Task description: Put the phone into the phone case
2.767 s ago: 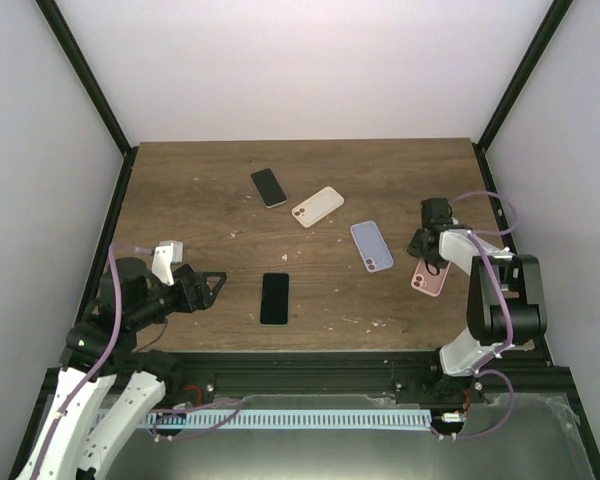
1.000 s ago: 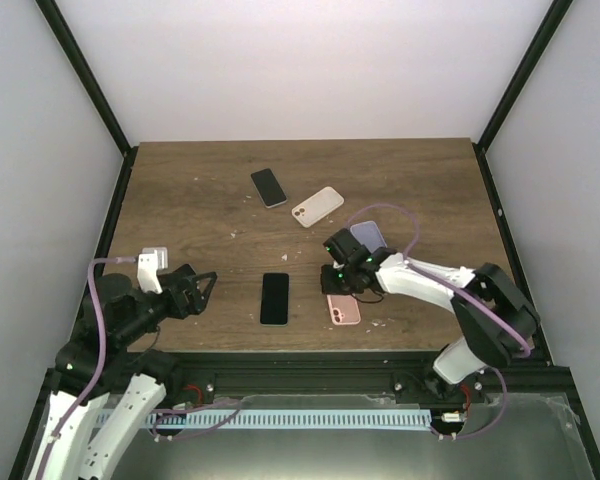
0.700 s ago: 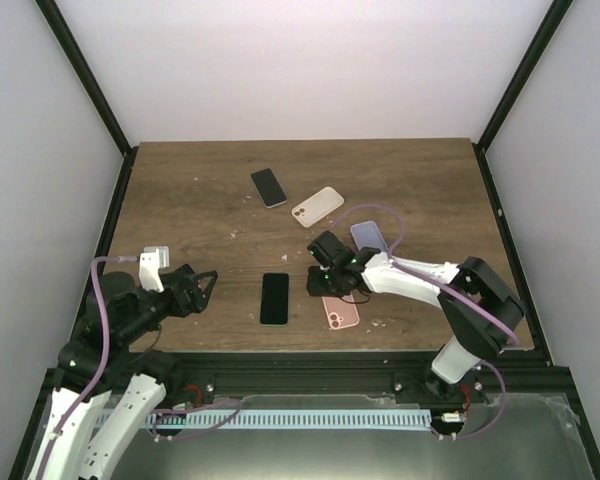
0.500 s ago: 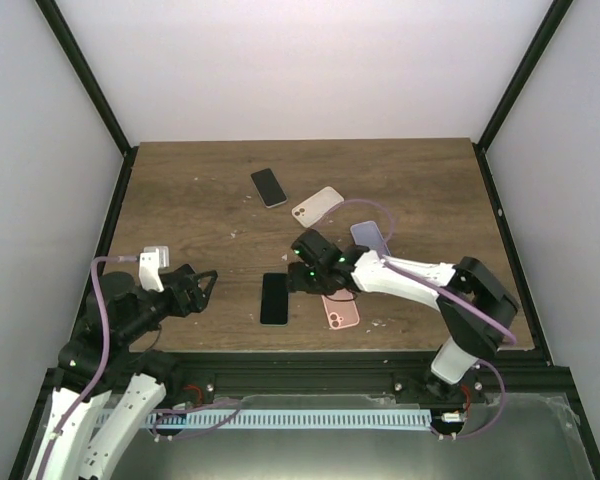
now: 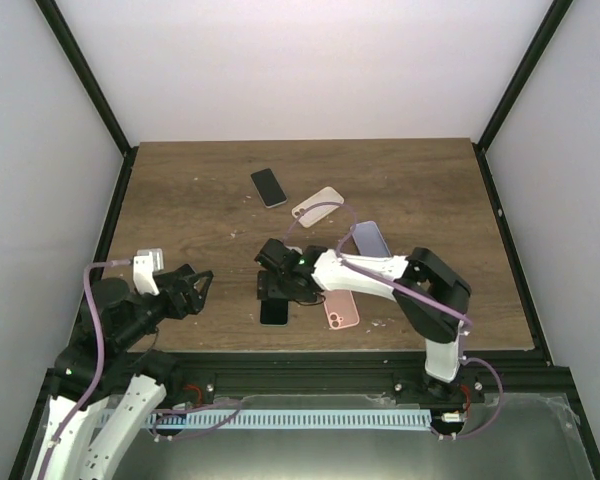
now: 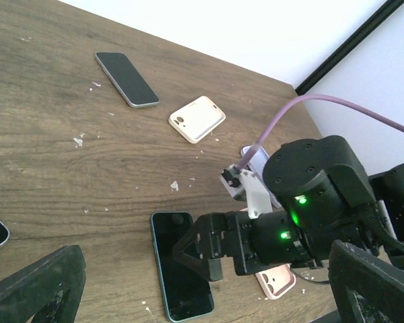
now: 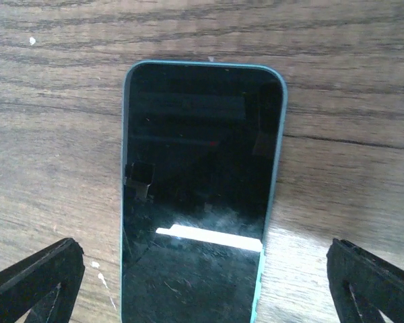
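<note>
- A second dark phone [image 5: 269, 187] and a cream case [image 5: 317, 205] lie toward the far side of the table [image 5: 180, 190], well apart from my jaws.
- A lavender case [image 5: 370, 238] lies just beside my right forearm.
- The pink case [image 5: 341, 310] lies flat just to the right of the phone [image 7: 202, 188], with my right arm crossing above it.
- White crumbs [image 7: 97, 276] dot the wood around the phone.
- My right gripper [image 5: 273, 287] hangs low over the phone, jaws spread wide and holding nothing.
- The phone lies flat, dark screen up, between my fingertips [image 7: 34, 279], both long edges inside them and apart from them.
- My left gripper [image 5: 198, 288] sits well left of the phone, jaws wide and empty.
</note>
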Tool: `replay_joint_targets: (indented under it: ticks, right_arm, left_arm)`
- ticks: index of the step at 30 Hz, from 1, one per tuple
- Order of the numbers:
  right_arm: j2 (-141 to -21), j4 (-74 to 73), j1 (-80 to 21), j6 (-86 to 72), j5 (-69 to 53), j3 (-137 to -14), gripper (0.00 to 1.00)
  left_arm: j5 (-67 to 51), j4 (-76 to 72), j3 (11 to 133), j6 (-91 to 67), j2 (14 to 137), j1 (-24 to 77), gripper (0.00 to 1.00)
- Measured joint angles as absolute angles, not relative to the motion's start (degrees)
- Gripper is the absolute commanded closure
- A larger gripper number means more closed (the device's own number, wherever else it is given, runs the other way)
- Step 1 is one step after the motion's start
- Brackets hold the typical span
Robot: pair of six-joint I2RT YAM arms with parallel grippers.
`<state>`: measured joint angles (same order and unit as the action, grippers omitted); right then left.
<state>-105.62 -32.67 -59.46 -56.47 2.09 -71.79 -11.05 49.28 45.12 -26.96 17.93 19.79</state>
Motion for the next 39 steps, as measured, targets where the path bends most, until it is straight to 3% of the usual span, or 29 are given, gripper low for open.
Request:
replay_joint_targets:
  ticks: [17,28,39]
  right_arm:
    - [-118.5,-43.3,-62.5,-57.8,8.7,-86.0,0.06]
    - [-120.4,-47.4,-62.6,-56.3,13.3,-87.8,0.21]
    - [-118.7,-45.8,-62.7,-56.0,13.3,-84.8,0.16]
  left_arm:
    - [-10.1,49.3,45.1,-27.0,16.9,19.8,0.00]
    - [-9.9,49.3,45.1,-27.0,16.9,19.8,0.00]
    - [-9.6,49.3,45.1,-27.1,17.0,19.8,0.00]
